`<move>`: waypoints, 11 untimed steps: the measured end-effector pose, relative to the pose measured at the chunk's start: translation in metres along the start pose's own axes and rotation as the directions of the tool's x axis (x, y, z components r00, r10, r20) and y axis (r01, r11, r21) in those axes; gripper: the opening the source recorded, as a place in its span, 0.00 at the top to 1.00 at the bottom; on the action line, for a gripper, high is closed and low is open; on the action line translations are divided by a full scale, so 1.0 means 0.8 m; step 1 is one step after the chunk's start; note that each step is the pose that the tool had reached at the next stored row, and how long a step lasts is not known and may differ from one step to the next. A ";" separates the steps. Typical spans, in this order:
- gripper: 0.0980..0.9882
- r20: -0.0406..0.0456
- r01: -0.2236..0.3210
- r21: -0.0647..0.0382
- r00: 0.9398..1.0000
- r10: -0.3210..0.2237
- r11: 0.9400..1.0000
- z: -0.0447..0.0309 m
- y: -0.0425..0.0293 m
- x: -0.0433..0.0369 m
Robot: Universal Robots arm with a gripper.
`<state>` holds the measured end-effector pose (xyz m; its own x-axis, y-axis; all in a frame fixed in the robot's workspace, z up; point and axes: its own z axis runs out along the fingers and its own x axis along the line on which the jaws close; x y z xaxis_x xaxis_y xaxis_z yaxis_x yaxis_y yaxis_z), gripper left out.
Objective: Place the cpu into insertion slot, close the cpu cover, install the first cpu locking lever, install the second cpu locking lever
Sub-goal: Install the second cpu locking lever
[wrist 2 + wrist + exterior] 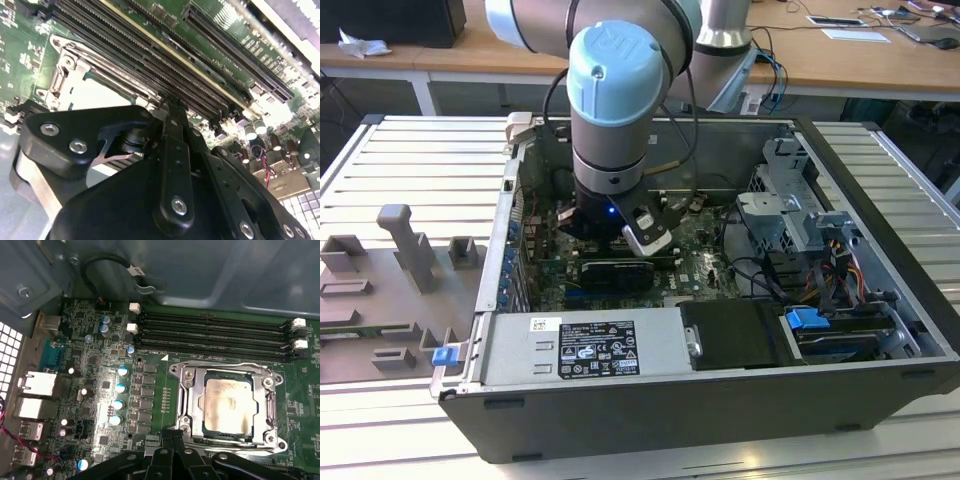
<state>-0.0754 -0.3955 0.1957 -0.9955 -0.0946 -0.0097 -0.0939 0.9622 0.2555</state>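
Already seated: pale beige-silver square cpu [228, 406] inside silvery-rimmed insertion slot [187, 405], lower right of first wrist view, thin silvery cpu cover [227, 371] framing it. Black gripper [172, 440] just beside, fingers close together, holding nothing.

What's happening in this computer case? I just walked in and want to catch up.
A robot arm reaches down into an open desktop case, its gripper at the edge of the insertion slot on the green motherboard. The cpu already sits in the slot, and the cpu cover lies closed over it, framing its pale top.
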 end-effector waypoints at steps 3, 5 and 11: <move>0.99 0.000 0.002 0.000 1.000 -0.002 1.000 0.0005 -0.0001 0.001; 0.99 0.000 0.002 -0.001 1.000 -0.002 1.000 -0.0010 0.0003 0.001; 0.99 0.000 0.002 0.000 1.000 -0.002 1.000 -0.0185 0.0050 0.001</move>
<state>-0.0760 -0.3955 0.2111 -0.9953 -0.0961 -0.0097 -0.0954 0.9620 0.2559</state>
